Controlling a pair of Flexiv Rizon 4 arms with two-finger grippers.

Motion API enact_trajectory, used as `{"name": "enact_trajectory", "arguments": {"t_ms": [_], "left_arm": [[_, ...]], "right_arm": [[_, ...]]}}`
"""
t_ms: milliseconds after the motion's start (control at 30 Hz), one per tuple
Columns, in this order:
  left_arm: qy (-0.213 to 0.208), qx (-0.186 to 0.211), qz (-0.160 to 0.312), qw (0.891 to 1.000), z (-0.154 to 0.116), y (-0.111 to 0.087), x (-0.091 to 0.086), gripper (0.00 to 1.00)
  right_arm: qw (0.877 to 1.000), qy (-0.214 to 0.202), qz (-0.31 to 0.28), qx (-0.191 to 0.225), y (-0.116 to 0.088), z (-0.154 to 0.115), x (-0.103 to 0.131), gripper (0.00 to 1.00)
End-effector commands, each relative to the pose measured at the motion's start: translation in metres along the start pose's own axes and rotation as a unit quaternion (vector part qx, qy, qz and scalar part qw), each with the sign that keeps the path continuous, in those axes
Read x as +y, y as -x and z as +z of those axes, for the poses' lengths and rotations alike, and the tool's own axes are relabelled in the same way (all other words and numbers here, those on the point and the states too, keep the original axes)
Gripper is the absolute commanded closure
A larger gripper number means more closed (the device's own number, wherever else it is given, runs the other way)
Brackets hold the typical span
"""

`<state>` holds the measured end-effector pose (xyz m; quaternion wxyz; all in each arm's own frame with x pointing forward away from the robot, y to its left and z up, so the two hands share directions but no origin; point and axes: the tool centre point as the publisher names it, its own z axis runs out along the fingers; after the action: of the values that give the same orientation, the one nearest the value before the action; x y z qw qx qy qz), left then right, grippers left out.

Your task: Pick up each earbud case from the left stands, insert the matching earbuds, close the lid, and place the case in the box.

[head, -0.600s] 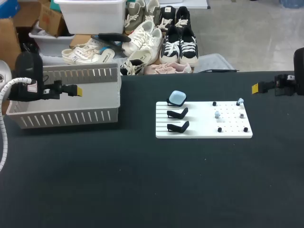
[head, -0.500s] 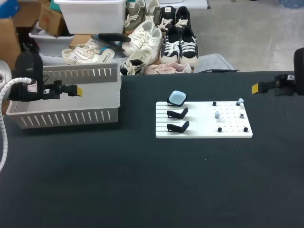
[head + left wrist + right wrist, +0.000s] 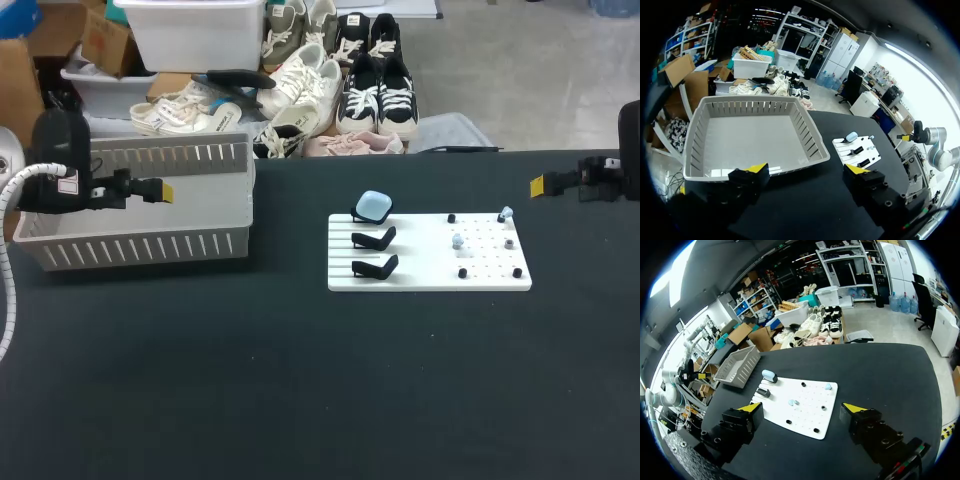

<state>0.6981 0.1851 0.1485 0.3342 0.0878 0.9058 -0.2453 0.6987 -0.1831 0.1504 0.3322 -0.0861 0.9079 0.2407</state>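
No motion: one case (image 3: pixel 374 206), three stands (image 3: pixel 376 239)

Open black tabletop (image 3: pixel 300 400) separates the grey box (image 3: pixel 140 250) from the white board (image 3: pixel 430 278). The box is open-topped. On the board, two black stands (image 3: pixel 375 240) rise directly beside the blue earbud case (image 3: pixel 374 206); short pegs (image 3: pixel 462 272) stud the right half.

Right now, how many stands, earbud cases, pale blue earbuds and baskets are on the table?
Black stands: 3
Pale blue earbud case: 1
Pale blue earbuds: 2
Grey basket: 1
Total: 7
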Motion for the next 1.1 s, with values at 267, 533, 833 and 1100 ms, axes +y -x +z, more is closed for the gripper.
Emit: {"name": "enact_trajectory", "arguments": {"t_ms": [267,533,833,1100], "left_arm": [[-0.004,0.001,0.016,1.000,0.001,0.006,0.000,0.00],[-0.057,-0.035,0.199,0.978,0.008,0.043,-0.008,0.00],[-0.179,-0.046,0.382,0.905,0.031,0.062,-0.049,0.00],[-0.226,-0.035,0.443,0.867,0.072,0.066,-0.080,0.00]], "right_arm": [[1.000,0.003,-0.001,0.001,0.000,0.000,-0.002,0.00],[1.000,0.003,-0.001,0.001,0.000,0.000,-0.002,0.00],[1.000,0.003,-0.001,0.001,0.000,0.000,-0.002,0.00],[1.000,0.003,-0.001,0.001,0.000,0.000,-0.002,0.00]]}}
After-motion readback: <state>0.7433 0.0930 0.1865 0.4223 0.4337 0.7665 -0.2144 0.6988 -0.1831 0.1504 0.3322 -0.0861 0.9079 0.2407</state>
